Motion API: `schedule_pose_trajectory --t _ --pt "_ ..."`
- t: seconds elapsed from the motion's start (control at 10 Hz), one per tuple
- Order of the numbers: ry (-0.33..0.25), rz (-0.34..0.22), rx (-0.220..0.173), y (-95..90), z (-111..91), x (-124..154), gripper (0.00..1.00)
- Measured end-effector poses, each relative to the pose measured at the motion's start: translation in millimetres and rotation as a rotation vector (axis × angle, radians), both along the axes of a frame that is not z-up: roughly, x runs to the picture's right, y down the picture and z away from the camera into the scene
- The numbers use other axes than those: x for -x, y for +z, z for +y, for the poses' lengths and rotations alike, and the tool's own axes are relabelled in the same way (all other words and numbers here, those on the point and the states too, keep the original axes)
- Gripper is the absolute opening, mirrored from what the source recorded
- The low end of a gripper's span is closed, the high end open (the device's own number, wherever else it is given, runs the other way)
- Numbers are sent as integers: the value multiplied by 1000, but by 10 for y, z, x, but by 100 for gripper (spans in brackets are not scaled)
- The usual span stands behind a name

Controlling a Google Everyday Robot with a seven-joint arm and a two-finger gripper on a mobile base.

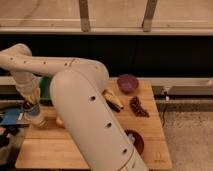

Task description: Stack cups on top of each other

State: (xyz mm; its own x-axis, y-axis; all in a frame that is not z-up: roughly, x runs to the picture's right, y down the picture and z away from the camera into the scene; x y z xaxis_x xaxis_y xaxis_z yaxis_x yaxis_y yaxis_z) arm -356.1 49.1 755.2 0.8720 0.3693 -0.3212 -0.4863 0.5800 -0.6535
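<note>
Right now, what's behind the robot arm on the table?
Partly visible: a banana and an orange object by the arm. The gripper is at the wooden table's left edge. A whitish cup is partly visible at the gripper; the arm covers the middle.

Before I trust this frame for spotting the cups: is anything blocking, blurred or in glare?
Camera view: soft overall, no strong glare; the robot arm fills the centre and hides much of the wooden table; the end effector is raised above the table's left edge; the purple bowl is clear; a whitish cup is partly visible at the gripper.
</note>
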Motion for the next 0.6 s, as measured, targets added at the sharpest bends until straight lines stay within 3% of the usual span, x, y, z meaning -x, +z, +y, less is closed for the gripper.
schedule_pose_trajectory --t 0.1,0.6 --pt "-1 3 1 10 3 -13 76" --pt "15 2 -10 -17 -40 -66 76"
